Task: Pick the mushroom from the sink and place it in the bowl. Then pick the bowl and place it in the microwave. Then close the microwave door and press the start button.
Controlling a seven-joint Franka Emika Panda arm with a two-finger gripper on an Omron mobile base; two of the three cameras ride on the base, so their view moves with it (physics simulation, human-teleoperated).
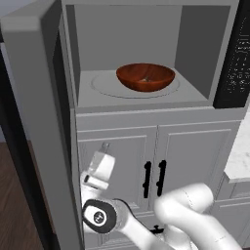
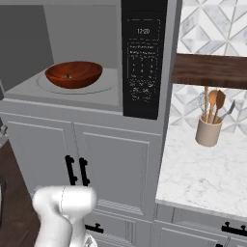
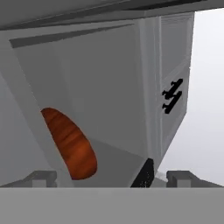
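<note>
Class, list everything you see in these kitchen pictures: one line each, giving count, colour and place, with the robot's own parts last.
Bowl: one, reddish-brown, on the turntable inside the microwave.
Microwave: one, grey, open, above the cabinets.
Door: one, grey, swung open at left.
Keypad: one, black, right of the cavity.
Cabinet handles: two, black, below the microwave.
Utensil jar: one, cream, on the marble counter.
Shelf: one, dark wood, above the jar.
Arm: one, white, low in front.
End effector: one, beside the door; jaw state unclear.

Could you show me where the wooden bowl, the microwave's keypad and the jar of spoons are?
bowl (image 1: 145, 77): left base view, on its inner wall.
keypad (image 2: 140, 67): right base view, on the black button strip.
utensil jar (image 2: 208, 132): right base view, on the jar's cream side.
</note>
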